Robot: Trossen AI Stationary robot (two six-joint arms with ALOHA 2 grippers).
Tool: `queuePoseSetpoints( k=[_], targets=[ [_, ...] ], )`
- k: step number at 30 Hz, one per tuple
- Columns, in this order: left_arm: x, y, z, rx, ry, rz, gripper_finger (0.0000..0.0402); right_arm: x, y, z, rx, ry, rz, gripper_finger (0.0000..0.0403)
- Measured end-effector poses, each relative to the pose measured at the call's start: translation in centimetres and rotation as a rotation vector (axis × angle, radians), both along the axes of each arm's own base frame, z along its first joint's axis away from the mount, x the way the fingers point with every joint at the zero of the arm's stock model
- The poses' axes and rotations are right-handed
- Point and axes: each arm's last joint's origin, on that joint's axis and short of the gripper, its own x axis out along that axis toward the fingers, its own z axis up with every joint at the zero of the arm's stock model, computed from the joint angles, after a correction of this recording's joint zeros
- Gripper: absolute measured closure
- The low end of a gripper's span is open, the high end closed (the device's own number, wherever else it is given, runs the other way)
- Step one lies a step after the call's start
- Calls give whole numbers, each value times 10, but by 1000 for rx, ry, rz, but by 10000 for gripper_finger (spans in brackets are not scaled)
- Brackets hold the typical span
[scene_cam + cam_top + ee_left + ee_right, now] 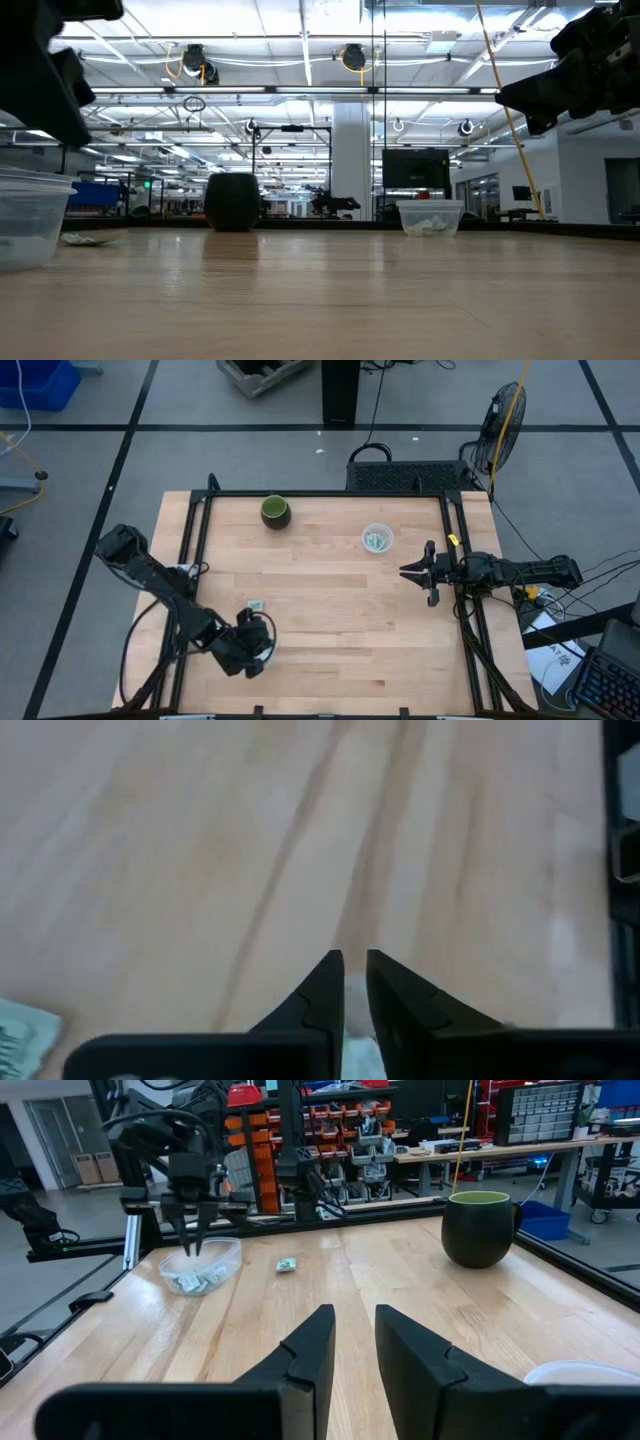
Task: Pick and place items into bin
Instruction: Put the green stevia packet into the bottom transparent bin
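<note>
Left gripper [248, 647], jaws narrowed, hovering over its clear tub [201, 1265]; wrapped piece [256, 605] lying just beside, toward desk [330, 610] centre.

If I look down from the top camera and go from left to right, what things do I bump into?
left gripper over a clear bin, small wrapped item → dark green cup → clear cup of items → right gripper

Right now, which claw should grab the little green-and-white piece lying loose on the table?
Probably the left. The left claw hangs close beside the loose wrapped piece, while the right claw waits across the table near its right edge, by the clear cup.
</note>
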Motion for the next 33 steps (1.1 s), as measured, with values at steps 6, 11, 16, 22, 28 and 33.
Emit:
queuePoseSetpoints(
  k=[6,11,16,22,28,33],
  targets=[
    [14,23,-1,33,1,124,324,0,0,0,0,0,0,334],
    [24,48,-4,60,52,231,294,0,0,0,0,0,0,334],
    [17,75,-11,154,206,349,260,0,0,0,0,0,0,334],
    [5,95,-14,189,349,530,224,0,0,0,0,0,0,334],
    [7,94,-15,102,361,549,207,0,0,0,0,0,0,334],
    [11,91,-15,26,365,527,206,0,0,0,0,0,0,334]
  ],
)
